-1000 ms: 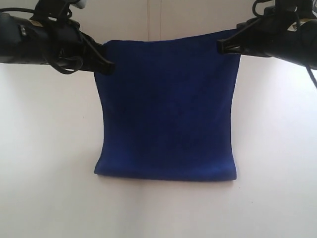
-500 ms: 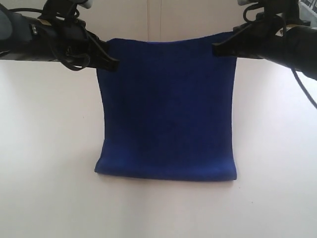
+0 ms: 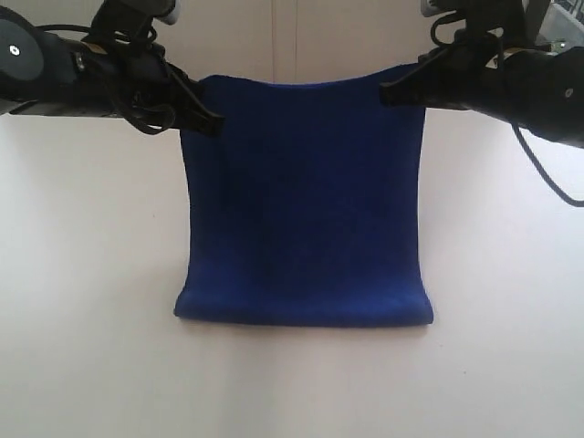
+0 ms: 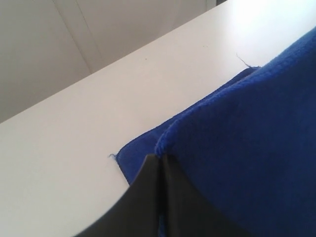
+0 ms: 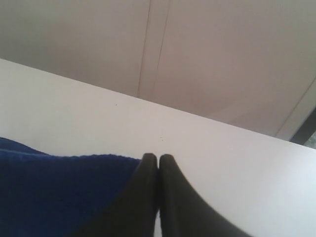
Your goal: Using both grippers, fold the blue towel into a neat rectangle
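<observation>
At the upper left of the exterior view, the left gripper [image 3: 210, 121] comes in from the frame's edge, a slim black arm end with loops of black cable [image 3: 137, 114] hanging off it. Its pointed fingers are pinched together on the upper left corner of the blue towel [image 3: 306, 201]. The left wrist view shows it close up. The left gripper [image 4: 159, 159] has its two black fingers pressed nearly together on the cloth, and the thick, rounded edge of the towel [image 4: 247, 148] rises right out of them. A lower layer of the same cloth lies flat on the table [image 4: 98, 113] past the tips, with a loose thread at its corner.

Through the middle of the exterior view the towel hangs like a sheet between the two arms. It is deep royal blue, soft and nappy, and its top edge dips slightly in the centre. Its lower end curls into a rounded fold resting on the smooth white table [image 3: 91, 319], in the lower centre of the frame. A pale panelled wall [image 3: 283, 36] stands behind it.

At the upper right, the right gripper [image 3: 388, 93] reaches in and its tips meet the towel's upper right corner. In the right wrist view the right gripper [image 5: 158, 158] is closed, its fingers touching along their length. The fuzzy blue cloth [image 5: 59, 192] runs straight up to one of them, so the grip looks to be on the very edge.
</observation>
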### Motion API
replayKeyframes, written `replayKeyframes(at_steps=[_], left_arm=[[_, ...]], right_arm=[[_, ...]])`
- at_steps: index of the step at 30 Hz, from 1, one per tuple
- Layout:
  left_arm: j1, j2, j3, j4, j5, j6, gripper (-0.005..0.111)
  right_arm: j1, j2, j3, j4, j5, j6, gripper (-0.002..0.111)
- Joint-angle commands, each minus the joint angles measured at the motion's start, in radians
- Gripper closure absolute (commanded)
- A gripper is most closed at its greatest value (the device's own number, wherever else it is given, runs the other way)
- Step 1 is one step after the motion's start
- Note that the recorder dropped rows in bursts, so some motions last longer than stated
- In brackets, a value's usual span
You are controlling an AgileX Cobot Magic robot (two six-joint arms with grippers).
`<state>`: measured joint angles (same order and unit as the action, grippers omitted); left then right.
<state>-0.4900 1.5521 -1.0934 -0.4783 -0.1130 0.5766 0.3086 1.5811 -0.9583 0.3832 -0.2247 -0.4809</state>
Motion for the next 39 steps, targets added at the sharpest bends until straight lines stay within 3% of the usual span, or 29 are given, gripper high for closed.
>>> replayKeyframes(at_steps=[1, 14, 27, 39], left_arm=[[0.003, 0.023, -0.021, -0.008, -0.037, 0.006, 0.107], [0.003, 0.113, -0.093, -0.008, -0.047, 0.006, 0.107], [0.048, 0.114, -0.095, -0.008, -0.049, 0.004, 0.107], [0.048, 0.16, -0.097, 0.024, -0.107, 0.004, 0.107]], right_arm=[[-0.001, 0.007, -0.011, 0.001, -0.039, -0.011, 0.108], [-0.033, 0.049, -0.012, 0.001, -0.068, -0.022, 0.108], [-0.033, 0.099, -0.069, 0.001, -0.061, -0.022, 0.108], [-0.033, 0.168, -0.082, 0.004, -0.102, -0.022, 0.108]])
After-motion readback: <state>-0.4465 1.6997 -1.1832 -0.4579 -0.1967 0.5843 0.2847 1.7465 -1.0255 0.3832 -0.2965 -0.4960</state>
